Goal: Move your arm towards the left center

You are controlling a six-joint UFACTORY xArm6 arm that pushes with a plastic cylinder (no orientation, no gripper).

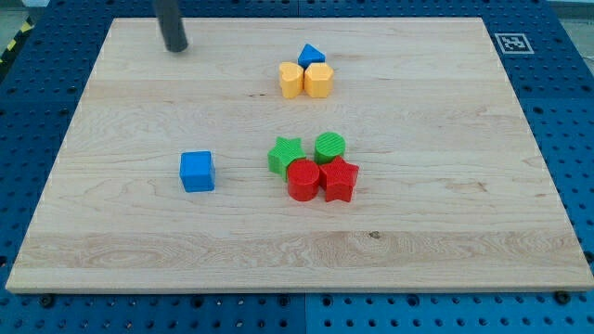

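My tip (175,48), the end of a dark upright rod, is moving near the view's top left, well apart from all blocks.
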